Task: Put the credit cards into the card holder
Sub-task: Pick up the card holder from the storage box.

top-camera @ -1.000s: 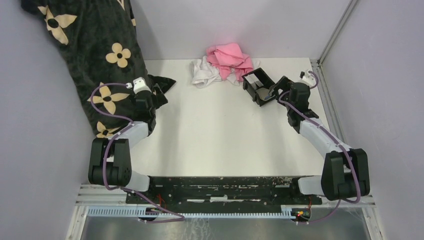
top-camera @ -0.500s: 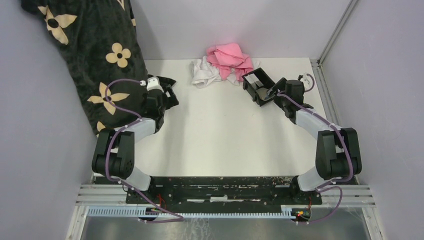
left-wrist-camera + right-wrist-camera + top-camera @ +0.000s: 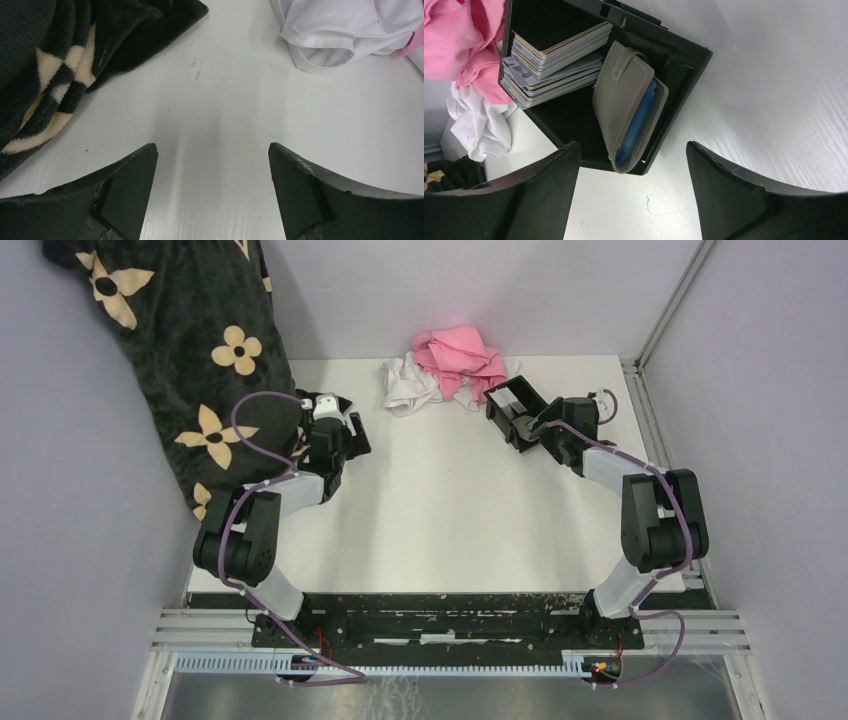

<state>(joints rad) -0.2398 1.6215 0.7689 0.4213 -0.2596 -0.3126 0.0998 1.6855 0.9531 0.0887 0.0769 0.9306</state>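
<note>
The black card holder (image 3: 512, 412) stands at the back right of the table. In the right wrist view the card holder (image 3: 686, 57) has a stack of several credit cards (image 3: 556, 52) in its far compartment. A grey folding wallet (image 3: 626, 102) with a blue inside leans in the near compartment. My right gripper (image 3: 631, 200) is open and empty, just in front of the holder's near wall, and it shows in the top view (image 3: 543, 430). My left gripper (image 3: 212, 185) is open and empty over bare table, and it shows in the top view (image 3: 350, 437).
A black blanket with cream flowers (image 3: 190, 350) hangs over the left side, and its edge lies by my left gripper (image 3: 60, 65). A pink cloth (image 3: 458, 352) and a white cloth (image 3: 408, 385) lie at the back, right beside the holder.
My left gripper has swung right, away from the blanket. My right arm has folded and its gripper has shifted left, closer to the card holder. Both stay open.
</note>
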